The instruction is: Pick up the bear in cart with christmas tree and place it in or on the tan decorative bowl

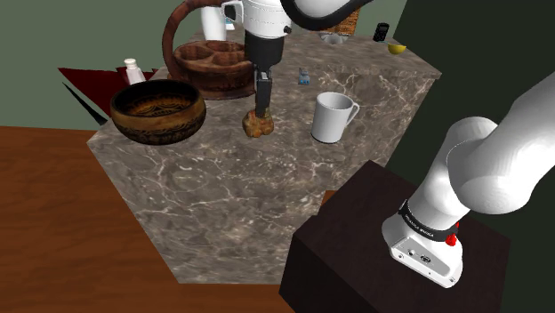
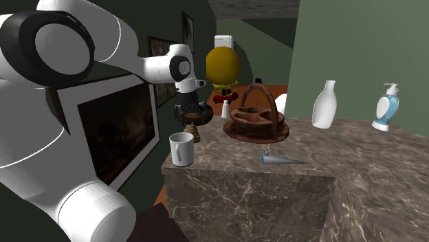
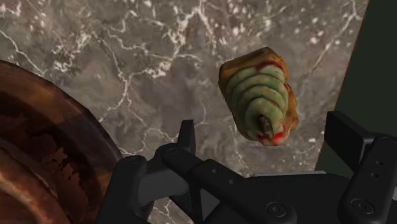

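Note:
The bear-in-cart figure (image 1: 258, 125) is a small tan piece with a green ribbed Christmas tree (image 3: 261, 98), standing on the marble counter. My gripper (image 1: 261, 111) hangs straight over it, fingertips level with its top. Seen from the wrist, my gripper (image 3: 264, 125) is open: the figure lies between the two black fingers (image 3: 186, 137) and neither touches it. The tan decorative bowl (image 1: 158, 111), brown with a dark banded inside, sits on the counter toward the shoulder view's left of the figure; its rim (image 3: 44, 153) shows beside the gripper. From the second exterior view the gripper (image 2: 190, 115) stands above the figure (image 2: 193, 131).
A white mug (image 1: 333, 116) stands close on the shoulder view's right of the figure. A brown handled basket (image 1: 212, 64) sits behind the bowl. A white vase (image 2: 324, 104), a soap dispenser (image 2: 385, 108) and a lying grey cone (image 2: 282, 159) are on the counter. The counter edge (image 1: 133, 213) drops to a wooden floor.

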Controlling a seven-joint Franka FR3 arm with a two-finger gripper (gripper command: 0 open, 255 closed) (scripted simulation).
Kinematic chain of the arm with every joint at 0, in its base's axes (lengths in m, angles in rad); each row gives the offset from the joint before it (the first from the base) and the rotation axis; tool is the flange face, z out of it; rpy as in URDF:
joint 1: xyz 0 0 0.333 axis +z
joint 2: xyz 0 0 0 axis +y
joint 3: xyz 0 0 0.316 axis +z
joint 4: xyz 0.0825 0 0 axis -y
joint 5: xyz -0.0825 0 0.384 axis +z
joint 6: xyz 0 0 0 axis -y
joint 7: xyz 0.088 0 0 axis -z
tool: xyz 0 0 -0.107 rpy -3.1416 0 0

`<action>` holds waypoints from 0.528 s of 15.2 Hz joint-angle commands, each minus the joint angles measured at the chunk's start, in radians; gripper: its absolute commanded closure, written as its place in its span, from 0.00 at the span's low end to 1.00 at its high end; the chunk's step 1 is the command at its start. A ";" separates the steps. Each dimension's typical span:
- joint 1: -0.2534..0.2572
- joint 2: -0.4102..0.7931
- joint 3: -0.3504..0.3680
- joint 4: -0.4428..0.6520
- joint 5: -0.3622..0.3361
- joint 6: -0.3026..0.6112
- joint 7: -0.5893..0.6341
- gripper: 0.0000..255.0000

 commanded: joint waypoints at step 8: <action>0.018 0.057 0.025 -0.053 -0.024 0.116 -0.015 0.00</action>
